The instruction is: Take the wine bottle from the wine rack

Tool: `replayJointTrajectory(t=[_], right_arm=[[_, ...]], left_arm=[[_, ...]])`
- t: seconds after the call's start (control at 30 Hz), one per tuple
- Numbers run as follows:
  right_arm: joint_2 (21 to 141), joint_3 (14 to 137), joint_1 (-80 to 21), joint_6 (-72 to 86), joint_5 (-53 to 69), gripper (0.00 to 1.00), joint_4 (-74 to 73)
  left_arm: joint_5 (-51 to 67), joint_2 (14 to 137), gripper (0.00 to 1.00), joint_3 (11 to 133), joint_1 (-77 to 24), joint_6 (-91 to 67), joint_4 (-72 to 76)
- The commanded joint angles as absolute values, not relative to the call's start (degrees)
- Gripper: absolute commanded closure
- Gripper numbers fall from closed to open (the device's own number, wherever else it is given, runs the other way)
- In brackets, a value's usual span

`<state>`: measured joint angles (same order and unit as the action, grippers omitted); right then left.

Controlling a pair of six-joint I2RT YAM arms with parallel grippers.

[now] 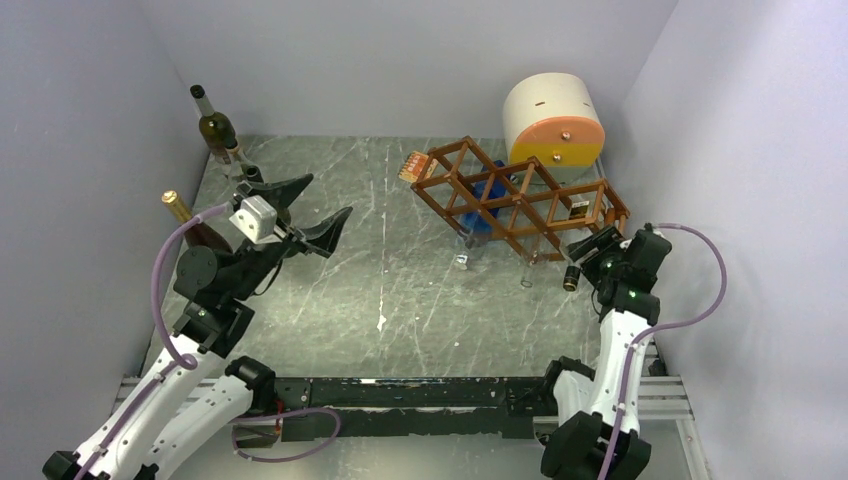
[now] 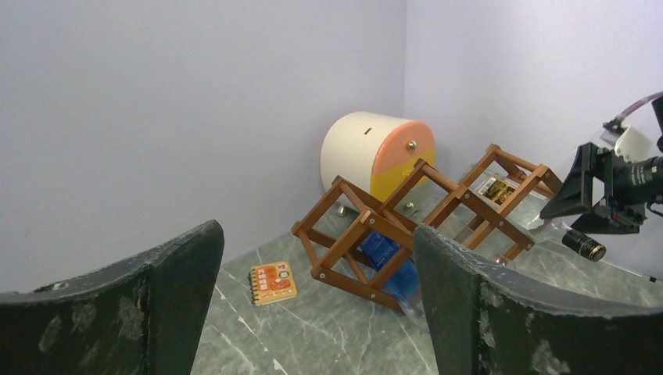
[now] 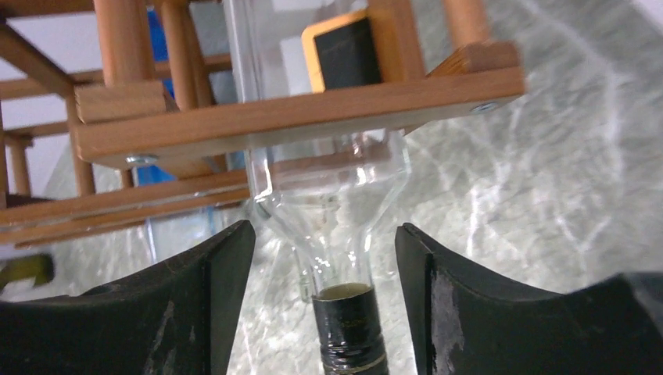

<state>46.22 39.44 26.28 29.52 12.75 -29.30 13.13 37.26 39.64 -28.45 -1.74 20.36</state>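
Note:
The wine rack (image 1: 517, 200), a reddish-brown lattice, lies tilted at the back right of the table. A clear wine bottle (image 3: 332, 195) with a black cap (image 3: 349, 328) pokes neck-first out of the rack's right end cell (image 3: 297, 117). My right gripper (image 3: 324, 228) straddles that neck, jaws open, with a gap on both sides of the glass. In the top view the same gripper (image 1: 585, 258) sits just above the cap (image 1: 572, 278). My left gripper (image 1: 322, 198) hovers open and empty at the left, facing the rack (image 2: 388, 220).
A blue bottle (image 1: 487, 200) lies in a middle cell of the rack. Behind the rack sits a cream-and-orange cylinder (image 1: 553, 120), with a small orange notebook (image 1: 412, 165) by its left end. Four upright bottles (image 1: 213, 125) (image 1: 185, 215) stand along the left wall.

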Motion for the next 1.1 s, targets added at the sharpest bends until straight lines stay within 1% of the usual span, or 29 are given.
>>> replayJointTrajectory(t=[0.0,0.07,0.17,0.23,0.4,0.47,0.5,0.57,0.6,0.7,0.77,0.87,0.93,1.0,1.03,1.07], right_arm=[[47.61,37.1,27.48,28.89,23.7,0.31,-25.22],[48.9,37.32,27.93,27.89,24.32,0.36,-26.01],[48.36,37.97,27.95,26.8,24.61,0.4,-27.07],[47.96,38.5,27.95,25.84,24.53,0.46,-28.48],[49.42,38.8,27.88,25.58,24.71,0.54,-30.98],[49.65,38.89,27.88,25.5,24.15,0.53,-30.78],[49.83,38.78,27.86,25.56,23.87,0.5,-30.72],[51.04,38.91,27.86,25.32,24.09,0.4,-31.18],[51.32,39.05,27.86,25.26,24.35,0.38,-31.4],[52.21,39.18,27.86,25.28,24.02,0.39,-31.86],[52.35,39.06,27.86,25.38,24.86,0.4,-31.73],[52.03,39.67,27.88,25.22,24.17,0.49,-32.79],[51.21,40.23,27.86,25.05,23.4,0.57,-33.78],[50.2,40.37,27.86,25.32,22.53,0.76,-34.7],[49.63,40.24,27.86,25.61,22.65,0.81,-34.8],[49.18,40.17,27.86,25.9,22.95,0.84,-34.96]], left_arm=[[11.04,37.08,0.06,38.61,-29.27,-0.85,22.73],[11.81,37.49,0.06,38.83,-29.42,-1.21,22.45],[12.89,37.82,0.06,38.72,-29.43,-1.57,22.86],[13.44,37.97,0.06,38.69,-29.44,-1.67,22.96],[14.45,37.54,0.06,38.14,-29.52,-1.67,23.73],[14.44,37.53,0.06,38.14,-29.53,-1.47,23.61],[14.27,37.53,0.06,38.21,-29.54,-1.41,23.42],[14.13,37.44,0.06,38.15,-29.82,-1.2,23.46],[14.07,37.42,0.06,38.14,-29.9,-1.11,23.34],[13.79,37.19,0.06,38.1,-30.26,-1.13,23.28],[13.29,36.82,0.05,37.7,-30.37,-1.56,23.72],[13.27,36.65,0.05,37.77,-30.43,-1.25,23.52],[13.14,36.65,0.05,37.81,-30.46,-1.23,23.42],[13.22,36.5,0.05,37.72,-30.47,-1.32,23.67],[13.3,36.49,0.05,37.64,-30.5,-1.39,23.79],[13.37,36.45,0.05,37.54,-30.56,-1.5,23.96]])
